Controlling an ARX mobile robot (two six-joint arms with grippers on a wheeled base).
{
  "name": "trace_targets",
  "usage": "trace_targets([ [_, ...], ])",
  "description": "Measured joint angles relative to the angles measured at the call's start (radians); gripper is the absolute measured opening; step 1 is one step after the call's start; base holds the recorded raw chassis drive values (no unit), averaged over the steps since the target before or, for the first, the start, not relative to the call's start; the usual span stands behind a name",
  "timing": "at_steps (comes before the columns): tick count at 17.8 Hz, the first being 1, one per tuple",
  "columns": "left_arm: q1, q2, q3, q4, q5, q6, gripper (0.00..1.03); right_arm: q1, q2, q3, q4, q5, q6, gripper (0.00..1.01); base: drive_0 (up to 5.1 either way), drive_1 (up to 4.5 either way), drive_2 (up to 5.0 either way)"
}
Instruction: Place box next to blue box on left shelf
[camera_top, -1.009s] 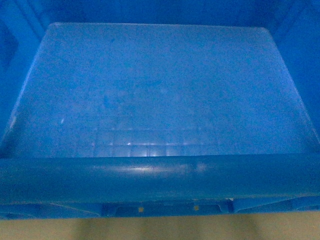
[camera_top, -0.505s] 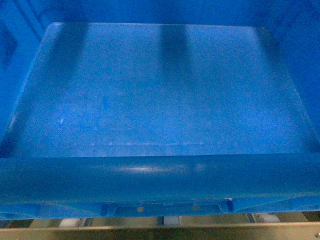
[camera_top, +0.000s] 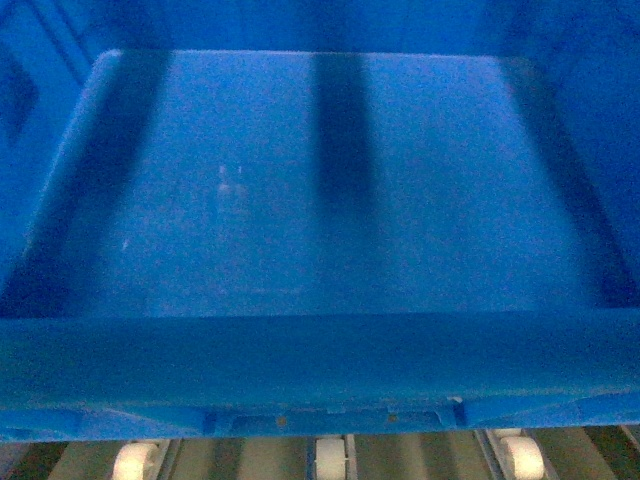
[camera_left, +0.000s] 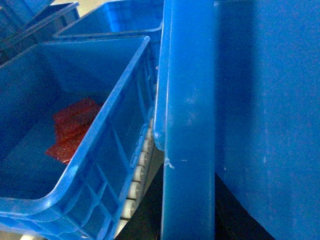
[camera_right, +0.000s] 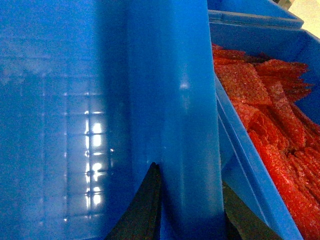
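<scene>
On the left side sits another blue box (camera_left: 75, 150) with some red stuff (camera_left: 72, 130) on its floor. It rests on the shelf (camera_left: 137, 175), whose white wheels show in a row beside it. Just to the right of it is the box (camera_left: 187, 125) the robot carries. Its thick rim runs from 12 o'clock down to 6 o'clock in the left wrist view. A thin gap shows between the two boxes, so they are near but not touching.

In the head view the box (camera_top: 330, 190) fills almost everything. Three white wheels of the shelf (camera_top: 330, 458) peek out under its near rim at 6 o'clock. So the box is over the shelf now, and I think it is being set down.

On the right side, the box rim (camera_right: 185, 115) stands tall, and a third box full of red stuff (camera_right: 265, 115) is at 3 o'clock. Dark bits at 6 o'clock may be the right hand's fingers on the rim, but I cannot tell if either hand is clamped.

Next, the box should go down flat on the wheels, beside the left box. Then both hands let go.
</scene>
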Motion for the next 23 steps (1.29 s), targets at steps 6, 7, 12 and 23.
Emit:
trace_targets([
  [6,0.000,-0.003,0.000,0.000,0.000,0.000,0.11,0.000,0.000,0.000,0.000,0.002,0.000,0.17,0.0,0.00,0.0],
  [7,0.000,-0.003,0.000,0.000,0.000,0.000,0.11,0.000,0.000,0.000,0.000,0.002,0.000,0.17,0.0,0.00,0.0],
  [12,0.000,-0.003,0.000,0.000,0.000,0.000,0.11,0.000,0.000,0.000,0.000,0.002,0.000,0.17,0.0,0.00,0.0],
  [23,0.000,-0.003,0.000,0.000,0.000,0.000,0.11,0.000,0.000,0.000,0.000,0.002,0.000,0.17,0.0,0.00,0.0],
])
